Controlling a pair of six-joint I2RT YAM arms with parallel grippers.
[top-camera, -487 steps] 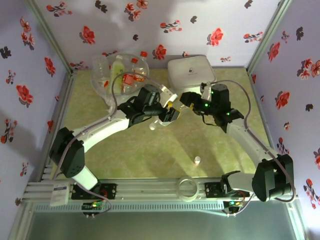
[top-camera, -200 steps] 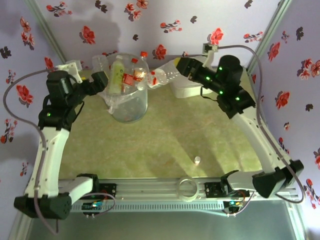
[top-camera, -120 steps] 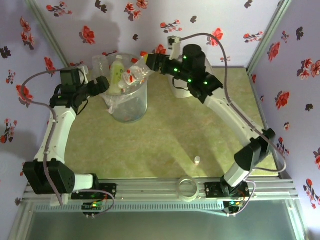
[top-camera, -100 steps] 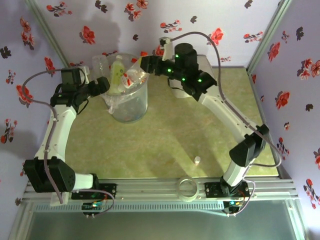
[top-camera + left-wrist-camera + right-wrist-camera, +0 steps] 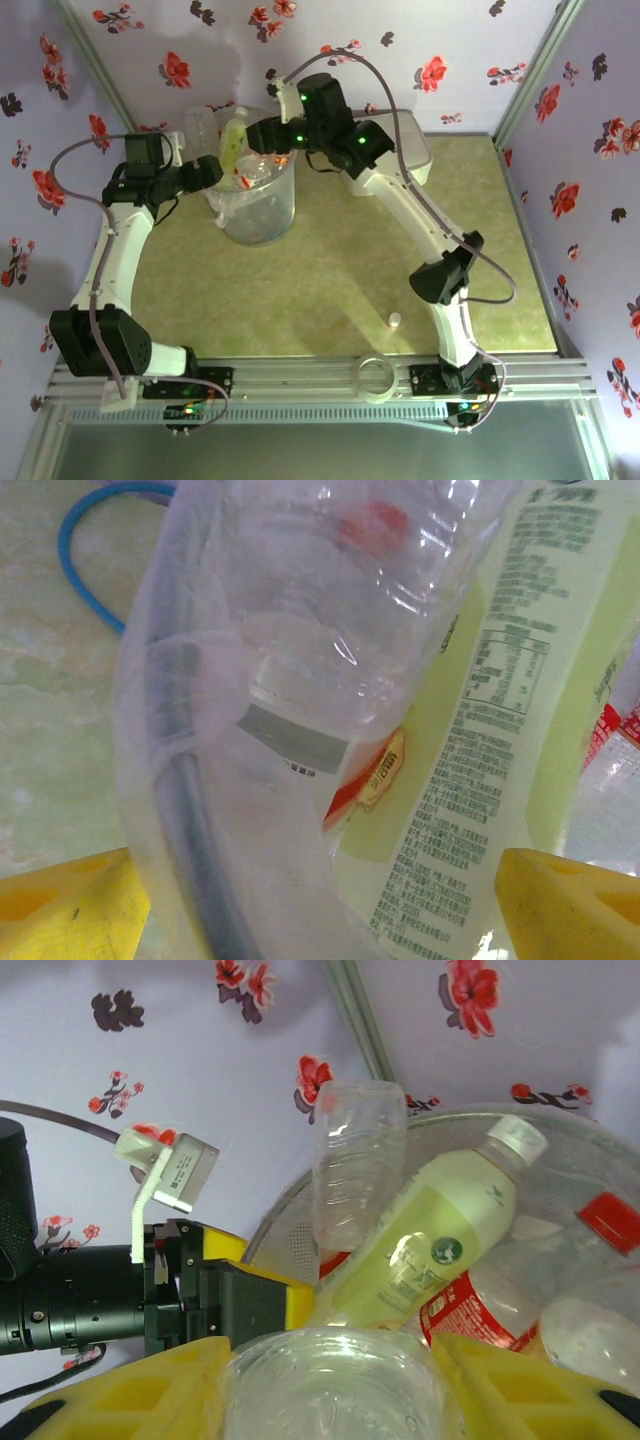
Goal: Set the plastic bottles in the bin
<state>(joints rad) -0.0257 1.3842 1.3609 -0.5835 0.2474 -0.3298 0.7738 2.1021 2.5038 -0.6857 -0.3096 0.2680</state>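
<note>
Right gripper [image 5: 258,138] clamping one plastic bottle [image 5: 335,1385], hovering over bin [image 5: 262,215]. Left gripper [image 5: 320,890] standing open, fingers straddling bin rim and liner. Three bottles countable in bin ahead of right gripper: green-label bottle [image 5: 430,1240], capless clear bottle [image 5: 355,1150], red-capped bottle [image 5: 605,1215]; further ones unclear. One white cap [image 5: 395,320] lying on desk [image 5: 330,280], well apart from both grippers.

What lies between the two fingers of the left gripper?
The rim of the bin, wrapped in its clear liner, and a green-labelled bottle beside it, as the left wrist view shows.
</note>
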